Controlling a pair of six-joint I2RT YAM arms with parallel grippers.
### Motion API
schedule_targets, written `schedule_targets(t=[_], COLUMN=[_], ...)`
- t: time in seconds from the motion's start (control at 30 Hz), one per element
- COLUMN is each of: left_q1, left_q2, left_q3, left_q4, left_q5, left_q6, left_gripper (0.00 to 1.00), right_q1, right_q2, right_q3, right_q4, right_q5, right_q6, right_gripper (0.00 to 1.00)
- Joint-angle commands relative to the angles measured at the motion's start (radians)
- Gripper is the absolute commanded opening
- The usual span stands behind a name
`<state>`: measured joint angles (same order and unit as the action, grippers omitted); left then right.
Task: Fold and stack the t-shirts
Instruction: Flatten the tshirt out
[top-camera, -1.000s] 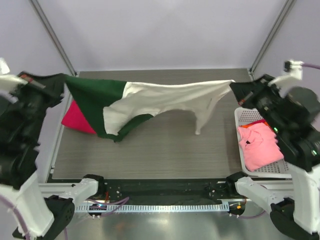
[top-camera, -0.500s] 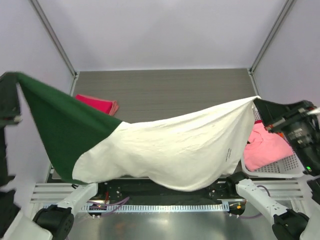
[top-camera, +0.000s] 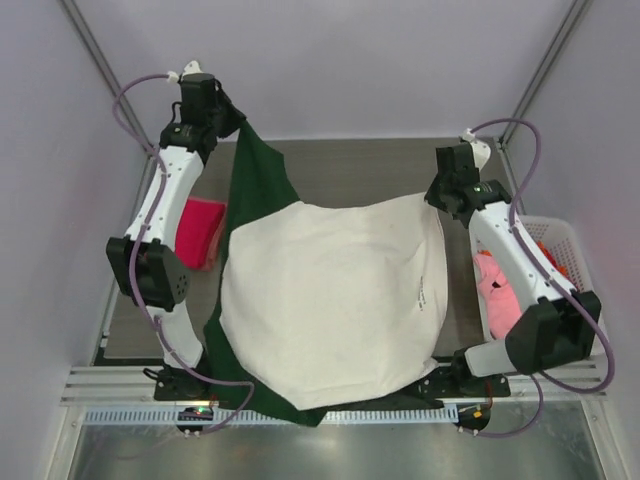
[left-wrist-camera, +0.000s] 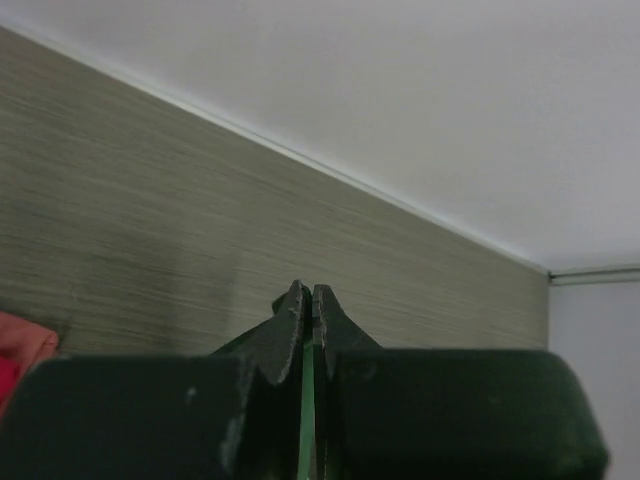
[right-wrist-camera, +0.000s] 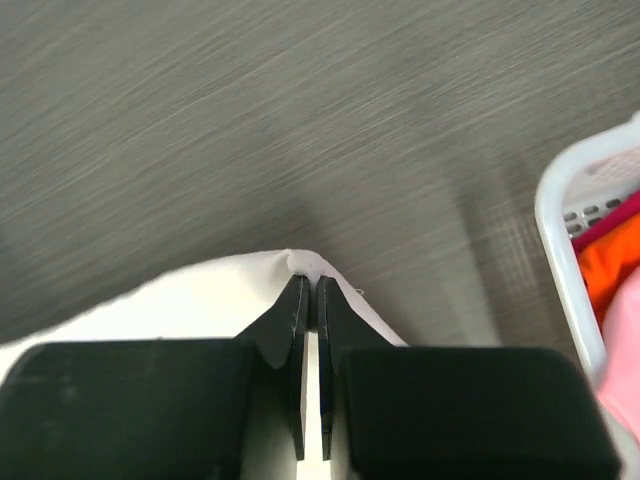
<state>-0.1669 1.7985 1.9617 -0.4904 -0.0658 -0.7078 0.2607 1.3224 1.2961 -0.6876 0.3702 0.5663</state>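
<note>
Above the table (top-camera: 350, 170), left claw (left-wrist-camera: 306, 310) and right claw (right-wrist-camera: 308, 300) clamp far corners of the t-shirt (top-camera: 330, 300).

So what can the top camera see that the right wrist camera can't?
Only the top view shows the whole cream-white shirt spread out, its dark green sleeve pinched by the left tool, and the magenta-red shirt. Only the right wrist view shows, up close, the right tool shut on that shirt's white corner. Both show the white basket, the pink shirt in it, and the grey table.
</note>
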Motion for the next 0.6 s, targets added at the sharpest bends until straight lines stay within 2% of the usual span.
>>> schedule_targets(t=[0.0, 0.13, 0.17, 0.27, 0.37, 0.43, 0.57], left_q1=[0.006, 0.006, 0.006, 0.006, 0.006, 0.006, 0.006], left_q2=[-0.028, -0.011, -0.017, -0.057, -0.19, -0.298, -0.387], left_q3=[0.146, 0.293, 0.369, 0.472, 0.444, 0.37, 0.246], left_q4=[0.128, 0.106, 0.093, 0.087, 0.163, 0.225, 0.276], left_q5=[0.014, -0.005, -0.008, -0.008, -0.038, -0.078, -0.054], left_q6=[0.002, 0.027, 0.028, 0.028, 0.048, 0.068, 0.105], left_gripper=[0.0, 0.0, 0.0, 0.0, 0.0, 0.0, 0.0], right_q1=[-0.072, -0.089, -0.1, -0.147, -0.181, -0.205, -0.241], right_q2=[0.069, 0.132, 0.141, 0.14, 0.103, 0.089, 0.118], right_q3=[0.095, 0.244, 0.277, 0.423, 0.552, 0.629, 0.645], right_q4=[0.168, 0.169, 0.168, 0.146, 0.132, 0.106, 0.089], right_q5=[-0.077, -0.092, -0.108, -0.214, -0.237, -0.255, -0.403], right_q6=[0.011, -0.026, -0.028, -0.016, -0.005, 0.013, 0.018], right_gripper=[0.01, 0.01, 0.01, 0.01, 0.01, 0.01, 0.01])
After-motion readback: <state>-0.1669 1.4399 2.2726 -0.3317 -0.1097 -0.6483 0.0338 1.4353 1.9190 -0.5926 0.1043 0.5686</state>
